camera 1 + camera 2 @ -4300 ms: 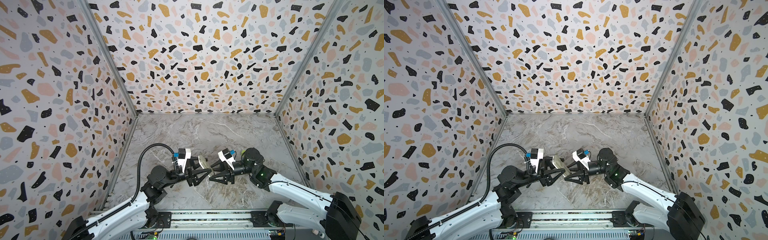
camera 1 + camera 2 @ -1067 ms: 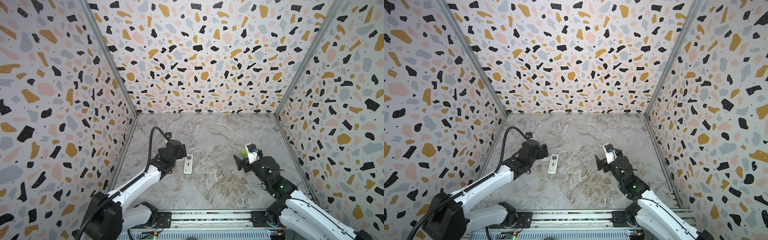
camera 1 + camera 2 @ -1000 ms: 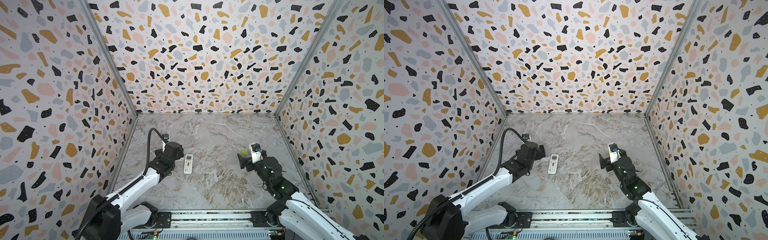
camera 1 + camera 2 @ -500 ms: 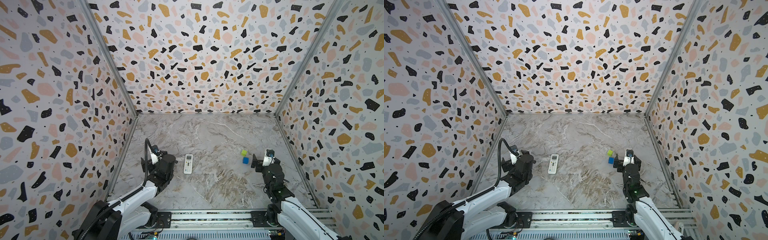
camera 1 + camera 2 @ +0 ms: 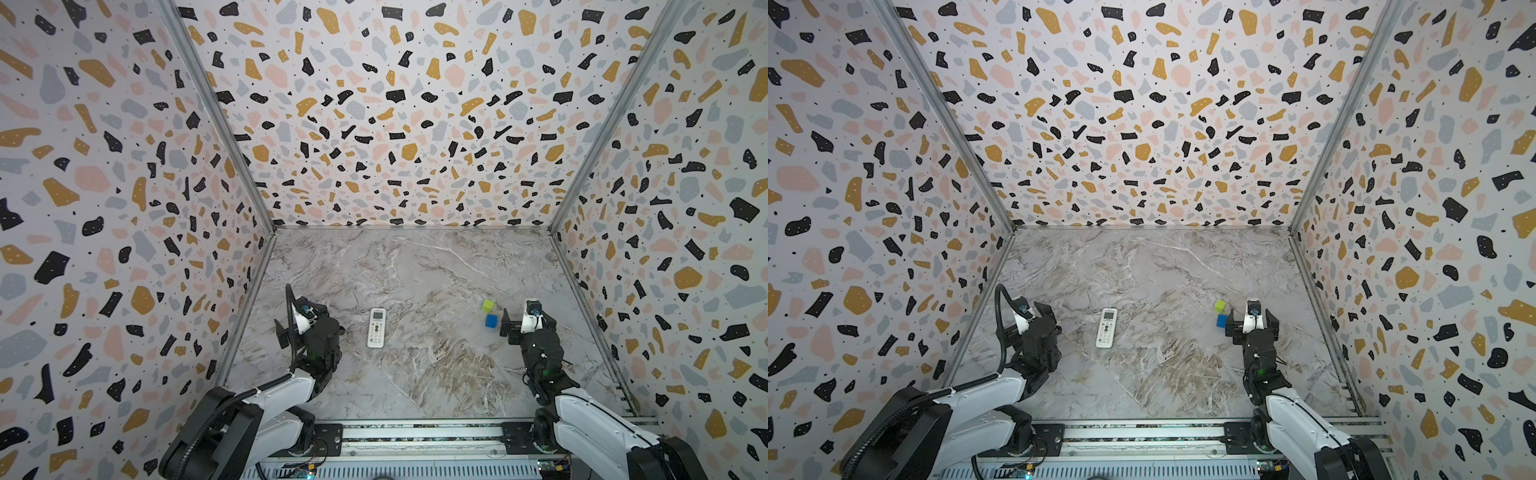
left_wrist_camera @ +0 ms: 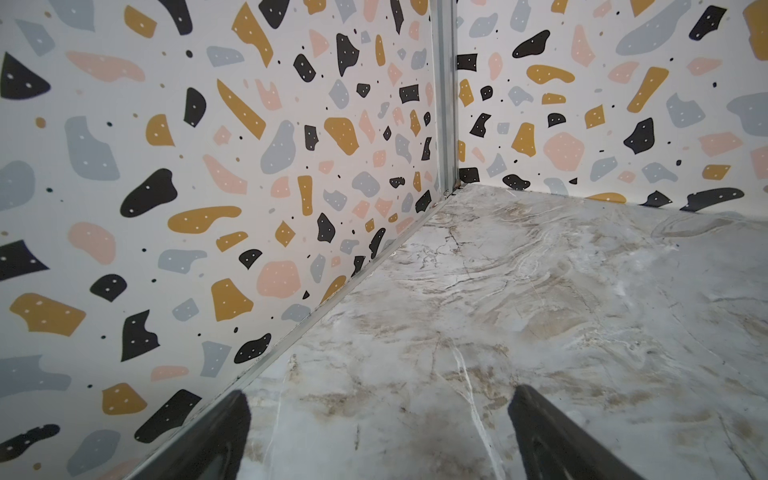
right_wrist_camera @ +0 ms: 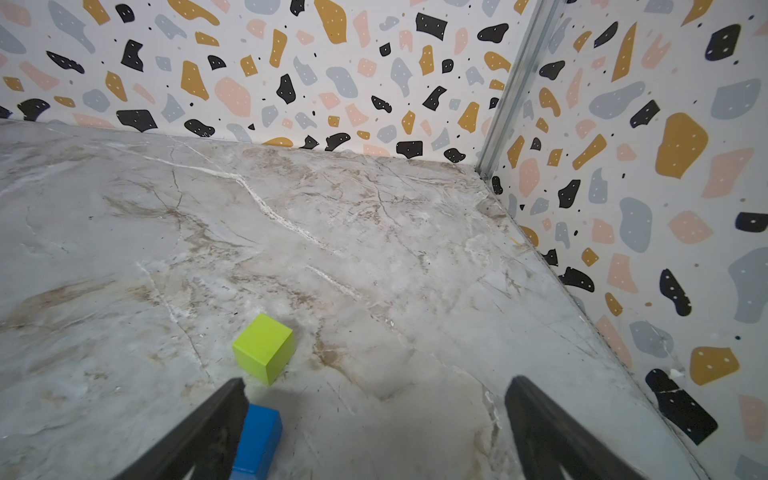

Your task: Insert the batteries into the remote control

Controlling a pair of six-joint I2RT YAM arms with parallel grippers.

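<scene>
Robot lab booth, terrazzo-print walls (image 5: 374,124), marble-look floor (image 5: 415,266)

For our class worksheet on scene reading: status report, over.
Left tool open, empty. Right tool open, empty, beside blue cube. Remote control flat on table, buttons up; batteries not in sight. Nothing blocking it.

Left arm (image 5: 286,384), right arm (image 5: 590,419): white link shells, black joints and wrists. Ribbed black cable (image 5: 216,415) runs along the left one and loops above its wrist. White camera block (image 5: 528,322) on each wrist, blue spot on top. Green LED (image 5: 1260,371) lit. Fingers (image 6: 216,440) black, tapering. Bases on a grey rail (image 5: 415,434).
</scene>
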